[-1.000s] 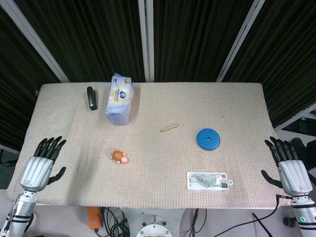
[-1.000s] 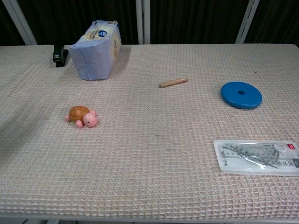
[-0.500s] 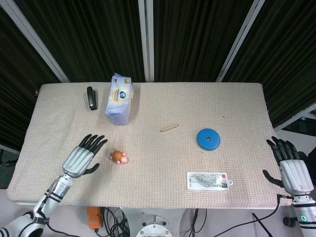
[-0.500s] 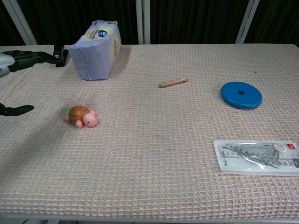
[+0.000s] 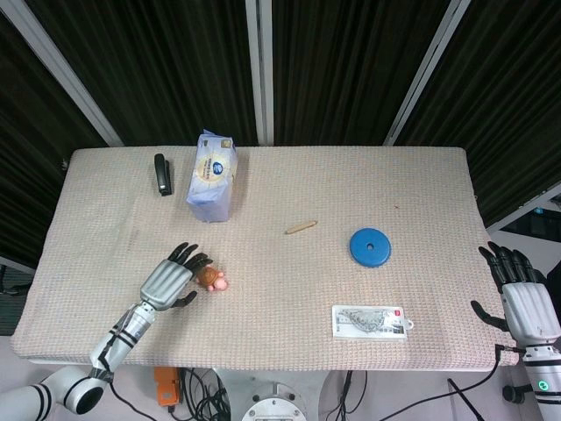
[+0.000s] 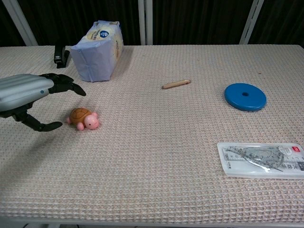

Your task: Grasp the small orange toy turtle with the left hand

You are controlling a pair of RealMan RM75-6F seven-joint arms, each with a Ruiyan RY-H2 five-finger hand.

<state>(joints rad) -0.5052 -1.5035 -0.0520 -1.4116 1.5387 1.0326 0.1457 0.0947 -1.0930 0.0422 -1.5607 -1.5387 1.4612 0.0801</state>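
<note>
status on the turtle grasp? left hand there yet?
Done: the left hand is at the small orange toy turtle, fingers spread, thumb low beside it. In hand: nothing yet; the chest view shows a gap between the fingers and the shell. The turtle sits on the table. Left: close around it. The right hand is open off the table's edge.

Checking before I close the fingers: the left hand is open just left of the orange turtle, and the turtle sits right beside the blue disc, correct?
Not quite. The left hand is open just left of the orange turtle, but the blue disc lies far off on the table's other side. The chest view shows bare mat and a wooden stick between them.
</note>
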